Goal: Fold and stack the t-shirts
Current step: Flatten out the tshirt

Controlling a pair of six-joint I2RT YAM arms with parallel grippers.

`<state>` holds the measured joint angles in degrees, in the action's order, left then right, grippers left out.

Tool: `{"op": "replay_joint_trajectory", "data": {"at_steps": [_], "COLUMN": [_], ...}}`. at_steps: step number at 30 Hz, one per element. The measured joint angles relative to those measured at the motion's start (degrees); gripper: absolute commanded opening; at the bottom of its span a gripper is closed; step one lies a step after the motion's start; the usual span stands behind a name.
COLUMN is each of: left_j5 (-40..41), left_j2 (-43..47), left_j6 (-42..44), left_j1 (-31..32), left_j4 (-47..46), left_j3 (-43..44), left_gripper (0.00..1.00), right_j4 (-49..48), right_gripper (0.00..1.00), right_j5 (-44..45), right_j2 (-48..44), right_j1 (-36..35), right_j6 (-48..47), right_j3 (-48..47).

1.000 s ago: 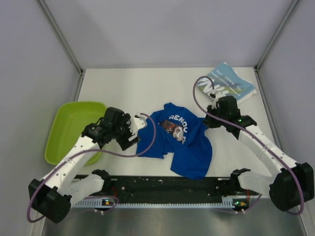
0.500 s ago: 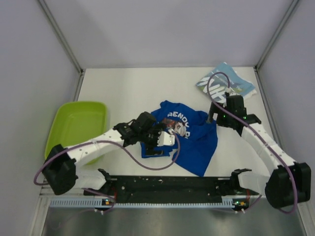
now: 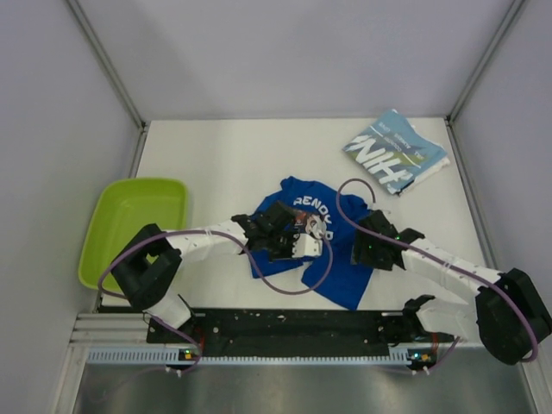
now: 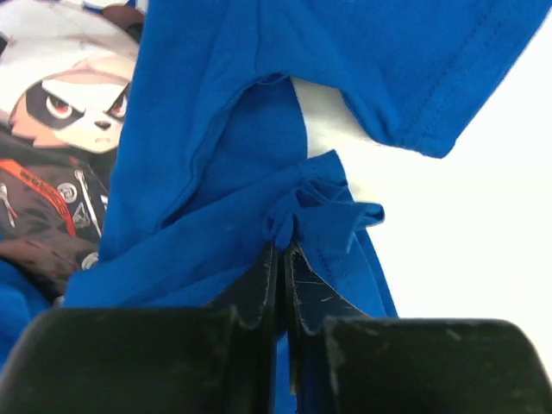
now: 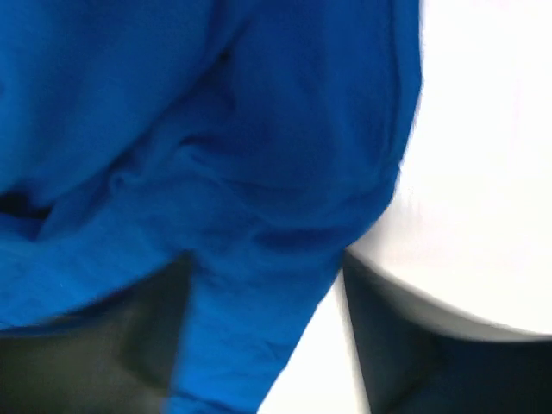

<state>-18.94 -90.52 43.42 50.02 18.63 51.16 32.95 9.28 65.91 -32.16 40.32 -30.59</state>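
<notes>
The fold of the royal blue t-shirt (image 3: 345, 285) is in hand. It lies rumpled at the middle of the table (image 3: 216, 155), with its cartoon print (image 4: 69, 112) facing up. The left gripper (image 3: 302, 246) is clamped tight on a puckered bunch of the shirt's edge near the sleeve. The right gripper (image 3: 364, 252) is low over the shirt's 3 o'clock side, and its wrist view (badly blurred) shows the fingers (image 5: 388, 345) spread apart with blue cloth between them, not pinched.

The lighter teal-blue printed item (image 3: 395, 155) sits at 1 o'clock, well apart from the blue t-shirt. The lime-green tub (image 3: 142, 182) stands at 9 o'clock.

Judging from this, the right gripper must first close on its edge. Then both can lift and spread the cloth flat before any crease is made, and stacking comes last.
</notes>
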Motion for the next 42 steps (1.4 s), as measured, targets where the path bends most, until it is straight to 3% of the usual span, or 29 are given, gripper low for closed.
{"op": "replay_joint_trajectory", "data": {"at_steps": [1, 3, 8, 15, 22, 23, 24, 26, 28, 32, 38, 42], "left_j5": [0.39, 1.64, 3.89, 2.97, 3.34, 3.37, 3.37, 3.34, 3.10, -0.09, -11.13, -15.08], "left_j2": [0.00, 0.31, 4.70, 13.97, 22.51, 22.77, 22.86, 22.86, 22.86, 23.45, 25.99, 27.06], "left_j6": [-0.31, -0.48, -3.15, -8.90, -10.97, -10.99, -10.95, -10.54, -9.70, -8.04, -7.52, -7.21], "left_j1": [0.02, -0.07, -4.50, -25.73, -41.40, -42.64, -43.54, -44.89, -45.29, -45.40, -43.98, -37.75], "left_j4": [0.24, 0.57, 4.48, 10.10, 12.68, 12.79, 12.87, 13.27, 15.06, 17.88, 20.17, 20.06], "left_j3": [0.22, 0.35, 1.25, 10.19, 8.98, 7.78, 6.62, 3.45, 1.29, 1.14, 6.84, 8.61], "left_gripper": [0.00, 0.00, 0.00, 0.00, 0.00, 0.06, 0.21, 0.60, 0.79, 0.92, 0.90, 0.87], "right_j4": [-0.59, -3.48, -7.58, -1.11, 2.91, 3.61, 4.37, 6.05, 7.91, 9.18, 9.99, 10.19], "right_gripper": [0.28, 0.00, 0.00, 0.00, 0.00, 0.00, 0.00, 0.00, 0.00, 0.00, 0.00, 0.00], "right_j5": [0.15, -0.13, -2.23, 0.35, 2.03, 2.12, 2.27, 2.43, 2.47, 1.73, -0.20, -0.20], "right_j2": [0.37, 1.14, -0.79, -14.05, -21.07, -21.42, -21.66, -21.94, -22.32, -23.69, -24.09, -23.61], "right_j1": [0.02, 0.04, 0.07, 2.51, 4.70, 4.70, 4.70, 4.70, 4.70, 4.70, 4.72, 4.72], "right_j6": [0.07, 0.63, 2.08, -1.77, -8.70, -9.68, -10.69, -12.26, -13.75, -15.91, -17.66, -18.36], "right_j3": [0.09, 0.42, 2.03, -2.40, -14.10, -15.65, -17.16, -19.91, -23.19, -28.76, -31.74, -31.78]}}
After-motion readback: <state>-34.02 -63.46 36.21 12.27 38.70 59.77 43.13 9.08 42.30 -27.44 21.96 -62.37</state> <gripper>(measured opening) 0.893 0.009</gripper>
